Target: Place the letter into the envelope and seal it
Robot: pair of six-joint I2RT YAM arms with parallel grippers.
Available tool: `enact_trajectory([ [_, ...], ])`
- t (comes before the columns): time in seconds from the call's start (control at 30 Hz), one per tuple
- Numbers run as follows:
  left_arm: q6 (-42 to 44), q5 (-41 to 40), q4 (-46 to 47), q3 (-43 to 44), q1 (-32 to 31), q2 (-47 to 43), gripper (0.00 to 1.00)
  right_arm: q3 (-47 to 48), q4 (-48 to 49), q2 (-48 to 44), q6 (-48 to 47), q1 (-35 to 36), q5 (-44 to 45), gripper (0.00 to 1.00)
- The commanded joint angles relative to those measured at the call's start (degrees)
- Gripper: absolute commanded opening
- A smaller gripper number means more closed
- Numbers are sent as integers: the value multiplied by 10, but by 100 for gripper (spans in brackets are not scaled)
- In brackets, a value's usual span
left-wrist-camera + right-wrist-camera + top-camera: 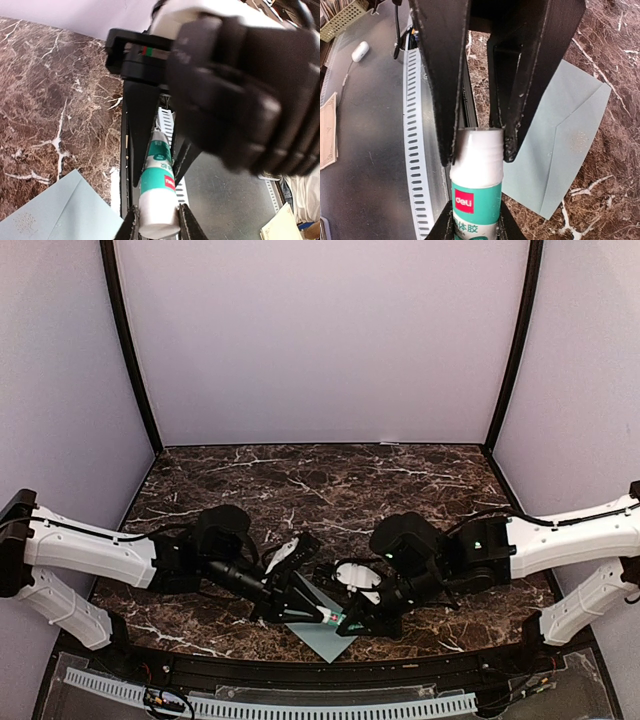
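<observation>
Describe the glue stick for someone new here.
Look at the near edge of the marble table, where both arms meet over the pale teal envelope. The glue stick is the small white tube with a green-and-red label, clamped between the left gripper and right gripper, unlike the flat envelope.

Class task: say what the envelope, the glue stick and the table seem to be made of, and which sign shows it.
Envelope: matt pale teal paper, flat with creased flap lines. Glue stick: probably smooth plastic, white with a glossy printed teal label. Table: brown marble look with white veins; stone or laminate, unclear.
</observation>
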Motion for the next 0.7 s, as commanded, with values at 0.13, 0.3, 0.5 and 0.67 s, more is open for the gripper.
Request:
enact_trajectory([
  [0.13, -84, -15, 82, 54, -25, 41, 13, 26, 227, 12, -136, 16, 204, 0],
  [0.3, -124, -35, 88, 62, -25, 53, 13, 36, 233, 35, -179, 35, 280, 0],
  [0.5, -183, -38, 143, 49, -24, 59, 13, 42, 265, 65, -245, 75, 369, 0],
  [0.67, -215, -42, 177, 39, -24, 57, 13, 36, 299, 73, -282, 97, 404, 0],
])
